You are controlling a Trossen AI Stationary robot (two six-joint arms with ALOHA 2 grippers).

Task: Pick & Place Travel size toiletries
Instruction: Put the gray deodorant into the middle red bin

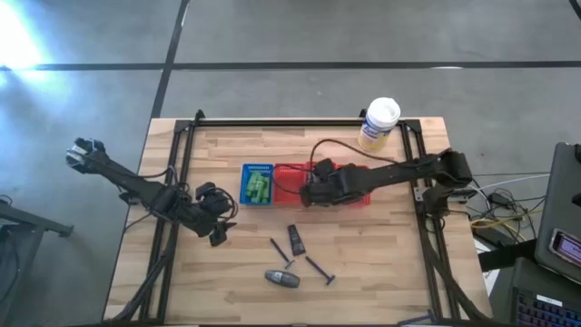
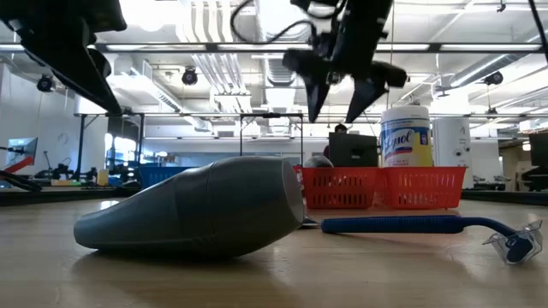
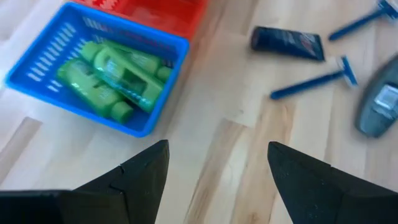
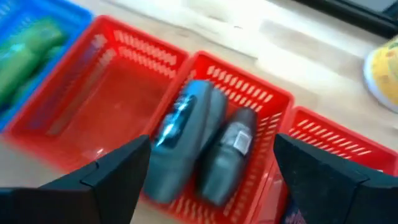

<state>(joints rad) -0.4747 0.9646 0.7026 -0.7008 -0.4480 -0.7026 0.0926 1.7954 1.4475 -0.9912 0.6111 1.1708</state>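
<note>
Green bottles [image 3: 115, 74] lie in the blue basket [image 1: 257, 183]. Two dark grey bottles [image 4: 199, 146] lie in one compartment of the red basket [image 1: 349, 198]. On the wood nearer the front lie a dark tube [image 1: 297, 239], a grey bottle [image 1: 282, 279] and two blue razors [image 1: 320, 270]. My right gripper [image 4: 211, 146] hangs open just above the red basket, over the grey bottles. My left gripper [image 3: 217, 146] is open over bare wood, near-left of the blue basket [image 3: 155, 115].
A white-lidded yellow-and-white canister [image 1: 379, 123] stands at the far edge behind the red basket. A black frame [image 1: 182, 145] borders the table top. Cables [image 1: 327, 150] trail from the right arm. Bare wood lies between my left gripper and the loose items.
</note>
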